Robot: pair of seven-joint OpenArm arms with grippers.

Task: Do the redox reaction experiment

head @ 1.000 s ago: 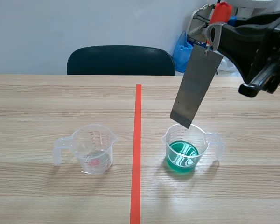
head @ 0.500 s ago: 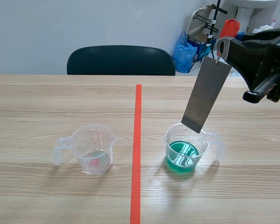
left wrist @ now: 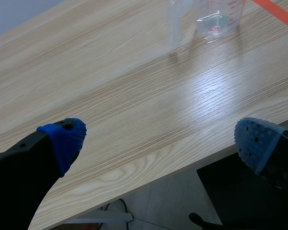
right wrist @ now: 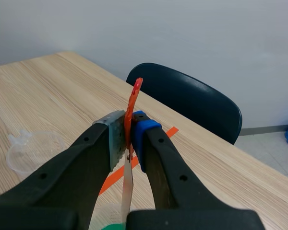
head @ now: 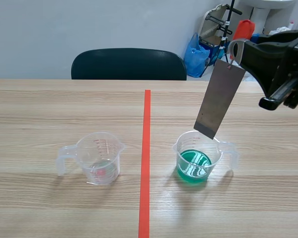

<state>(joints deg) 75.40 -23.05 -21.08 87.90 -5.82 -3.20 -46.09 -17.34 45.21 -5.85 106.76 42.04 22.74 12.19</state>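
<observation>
Only the left wrist view shows the left gripper (left wrist: 158,139): wide open, holding nothing, over the surface (left wrist: 134,96) edge. Scene view, lower left: clear cup (head: 98,157). Right of centre: green-liquid cup (head: 196,157). The metal plate (head: 219,99) hangs tilted over it, its top clamped in the right gripper (head: 237,51), upper right.

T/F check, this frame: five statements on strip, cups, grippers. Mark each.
1. The right gripper is shut on the metal strip. True.
2. The strip's lower end sits in the green liquid. False: it hangs above it, near the green cup rim.
3. The left gripper is open, holding nothing. True.
4. The green cup stands on the left arm's side of the tape line. False: the right arm's side.
5. The clear cup lies tipped over. False: upright.
</observation>
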